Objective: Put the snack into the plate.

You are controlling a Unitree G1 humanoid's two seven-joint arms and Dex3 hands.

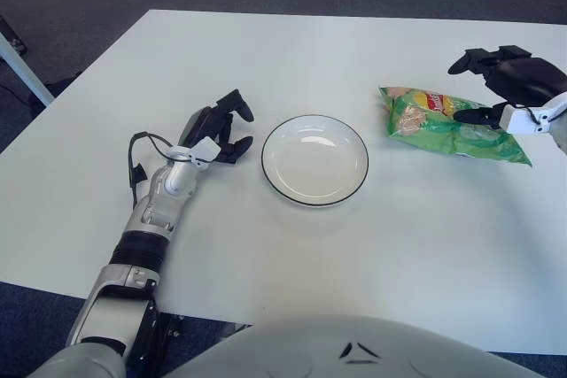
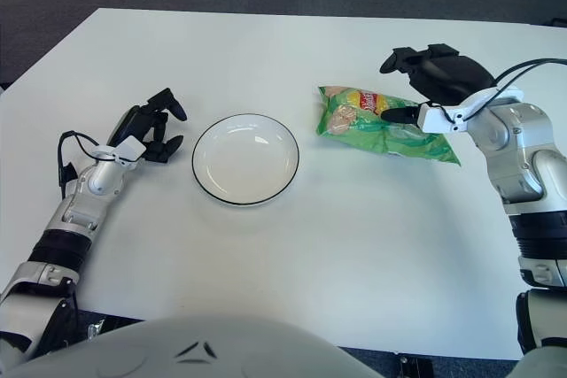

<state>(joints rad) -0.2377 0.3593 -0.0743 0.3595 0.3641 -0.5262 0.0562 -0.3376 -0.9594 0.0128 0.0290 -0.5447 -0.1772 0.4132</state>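
Snack bag (image 2: 383,124) flat on table (image 2: 354,245), just under right hand (image 2: 428,86), fingers spread, nothing held. Plate (image 2: 245,159) between hands. Left hand (image 1: 218,132) idle beside plate. Risk: slick bag sliding away, pinch slipping.

Head-mounted stereo pair, angled down (shared white table (image 1: 292,254))

- Bright, even overhead light on the white table (image 1: 266,50); no blown-out areas.
- Small glare spot on the plate (image 1: 314,160), at its far rim.
- Soft short shadows right of the plate.
- Focus sharp around the plate; no motion blur.
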